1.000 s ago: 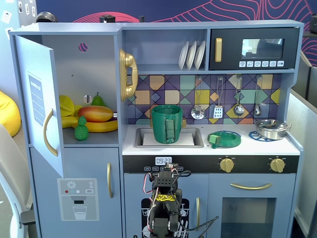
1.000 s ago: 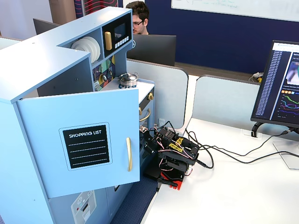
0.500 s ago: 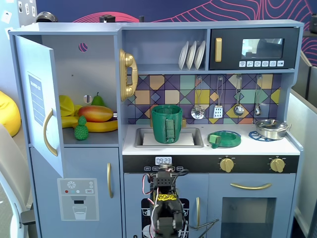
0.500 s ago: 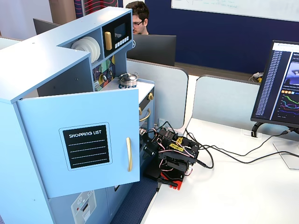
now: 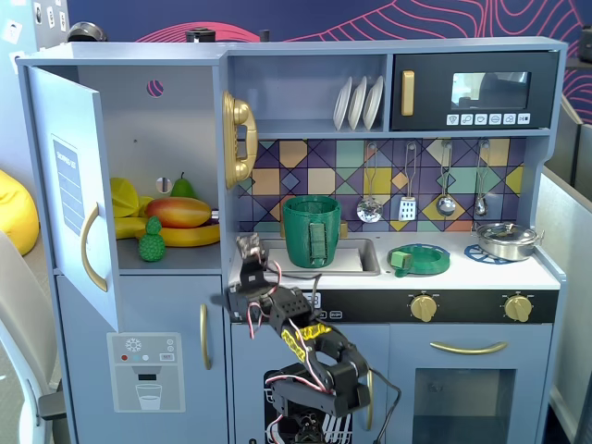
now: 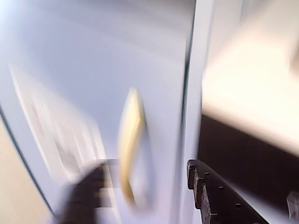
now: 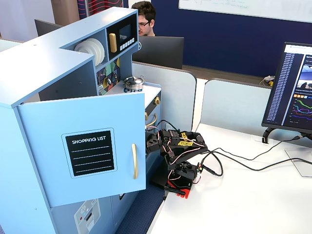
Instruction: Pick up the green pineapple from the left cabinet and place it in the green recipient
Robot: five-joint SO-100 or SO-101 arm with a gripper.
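The green pineapple stands on the shelf of the open left cabinet, in front of a mango and bananas. The green recipient sits upright in the sink, strap handle facing out. My gripper is raised in front of the counter's left edge, pointing nearly level toward the left cabinet, right of the pineapple and left of the pot, touching neither. In the motion-blurred wrist view my gripper is open, its dark fingers apart and empty, with a gold door handle seen between them. The cabinet door hides the fruit in the side fixed view.
A mango, bananas and a pear share the shelf. The open door juts forward on the left. A gold phone hangs beside the cabinet. A flat green dish and a silver pan are on the counter.
The arm has risen from its folded pose low in front of the kitchen; the gripper is now up at counter height near the cabinet. The fruit and the pot have not moved.
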